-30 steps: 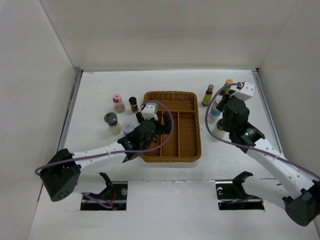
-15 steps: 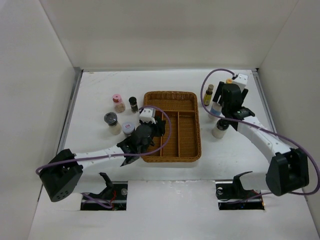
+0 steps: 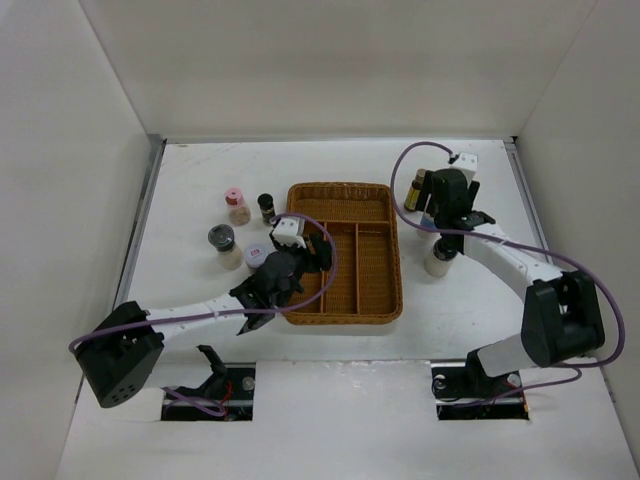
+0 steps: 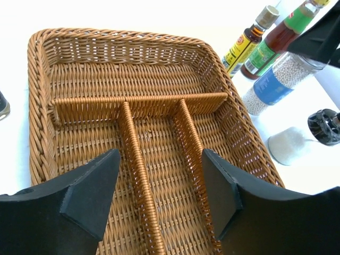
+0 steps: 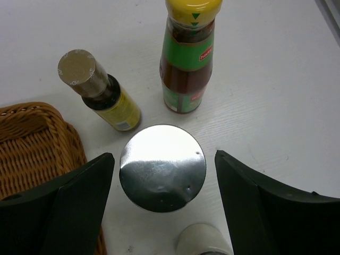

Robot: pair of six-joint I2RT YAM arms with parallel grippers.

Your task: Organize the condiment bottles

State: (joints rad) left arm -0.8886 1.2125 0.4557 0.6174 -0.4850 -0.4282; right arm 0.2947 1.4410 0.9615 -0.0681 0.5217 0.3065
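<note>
The condiment bottles stand in two groups. On the right are a silver-lidded jar [image 5: 162, 175], a yellow-capped sauce bottle [image 5: 187, 58], a slim tan-capped bottle [image 5: 101, 90] and a white jar [image 3: 440, 258]. My right gripper [image 5: 163, 158] hangs open over the silver lid, a finger on each side with a gap at both. On the left stand a pink-capped jar [image 3: 234, 198], a black-capped jar [image 3: 266, 205], a grey-capped jar [image 3: 222, 240] and a white-lidded jar [image 3: 257, 255]. My left gripper [image 4: 159, 159] is open over the wicker tray [image 3: 393, 262], holding nothing.
The tray [image 4: 40, 106] is split by woven dividers [image 4: 133, 154] into one cross compartment and three long ones, all without bottles. White walls close in the table on three sides. The tray's corner [image 5: 32, 149] lies just left of the right gripper.
The right arm has come down above the silver-lidded jar. The left gripper has drawn back slightly over the tray.
</note>
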